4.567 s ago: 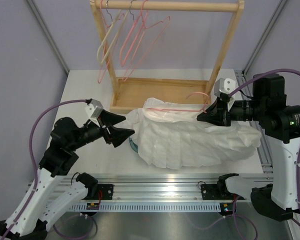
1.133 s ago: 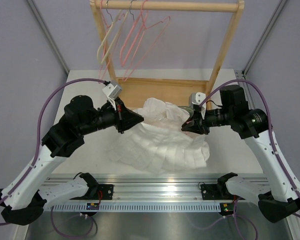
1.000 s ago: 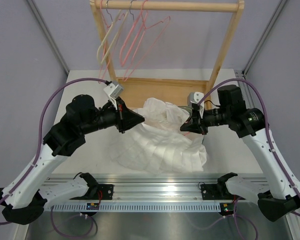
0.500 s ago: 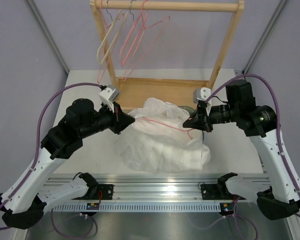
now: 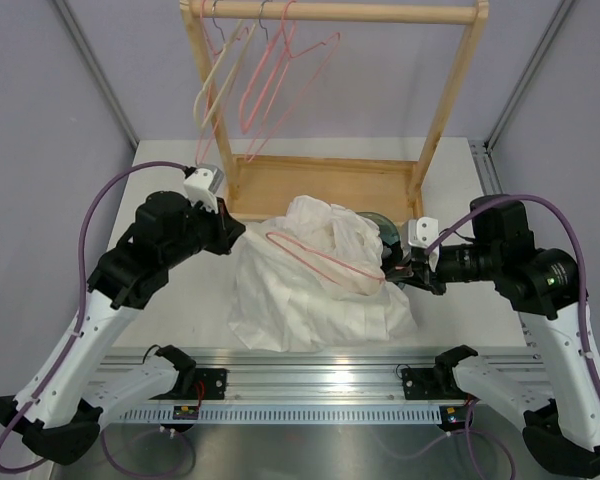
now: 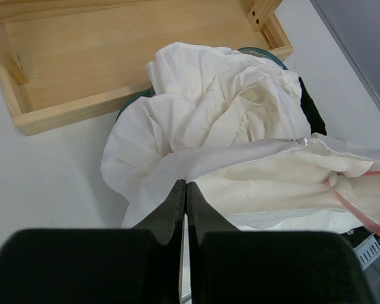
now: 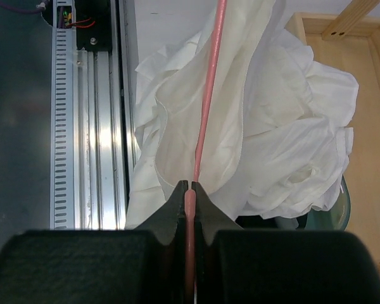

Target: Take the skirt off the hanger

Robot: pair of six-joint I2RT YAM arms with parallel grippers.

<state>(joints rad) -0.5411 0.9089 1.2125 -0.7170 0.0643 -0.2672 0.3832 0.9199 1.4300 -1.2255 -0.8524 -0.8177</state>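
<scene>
1. Metal rail [image 5: 310, 385], near edge of the surface [image 5: 450, 165]; both arm bases are bolted along it.

2. Right gripper [image 5: 388, 276] [image 7: 189, 185], high over the surface at the right. Fingers pressed together on the pink hanger [image 5: 320, 255] [image 7: 206, 107], with the wire pinched between the tips.

3. Left gripper [image 5: 238, 232] [image 6: 185, 183], at the left and slightly farther back. Fingers closed tight, nipping the skirt's upper left edge where a greyish band runs along the waist.

4. Skirt [image 5: 310, 305] [image 6: 240, 155] [image 7: 177, 126], pale pleated fabric that reads as off-white here. It hangs and pools between the two grippers, with its lower part spread on the surface toward the rail. The hanger wire slants across its upper part from upper left down to the right gripper. How much of the wire sits inside the waist cannot be told.

5. Teal tub [image 5: 385, 228] [image 6: 266, 56] [image 7: 342, 212], just behind the skirt and touching it, heaped with crumpled white cloth [image 5: 320, 215].

6. Wooden rack [image 5: 320, 185], at the far end of the surface, with a tray base, two uprights and a top bar. Pink and cream wire hangers [image 5: 270, 80] hang bare from the bar's left half.
</scene>
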